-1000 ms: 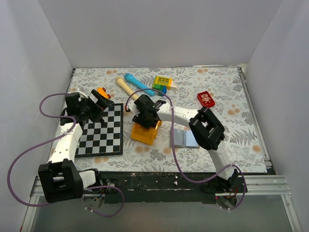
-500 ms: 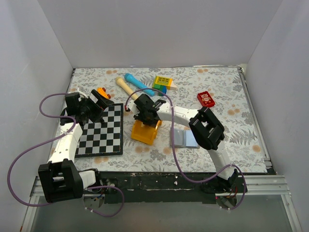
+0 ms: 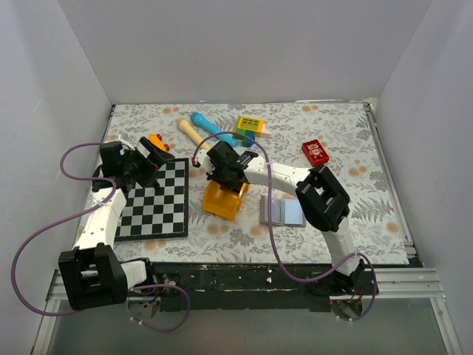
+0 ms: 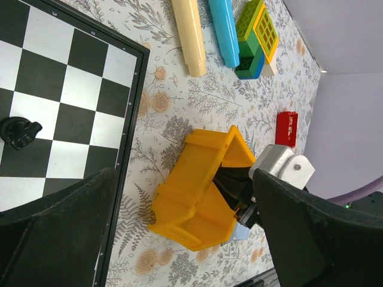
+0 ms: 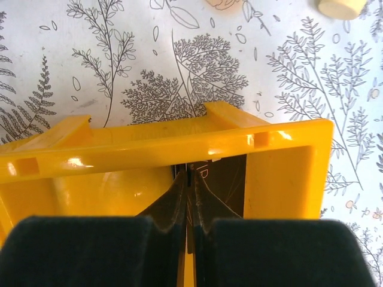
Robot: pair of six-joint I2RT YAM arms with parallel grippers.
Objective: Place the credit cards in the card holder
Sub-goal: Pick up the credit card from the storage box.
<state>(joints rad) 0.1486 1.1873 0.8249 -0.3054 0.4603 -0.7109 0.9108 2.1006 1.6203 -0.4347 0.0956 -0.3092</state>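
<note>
At the left, the left gripper (image 3: pixel 154 157) hovers over the chessboard (image 3: pixel 151 203) with its fingers spread wide, holding nothing. In the middle, the right gripper (image 5: pixel 188 179) reaches into the orange tray (image 5: pixel 179 143), pinched tight on the thin edge of a black credit card (image 5: pixel 215 182) standing inside. We judge the hold slight: the card could slip on the lift, or catch the rim and drag the tray along. We cannot tell whether more cards lie inside. Just right of the tray, the card holder (image 3: pixel 282 211) lies open, with no black card showing in it.
</note>
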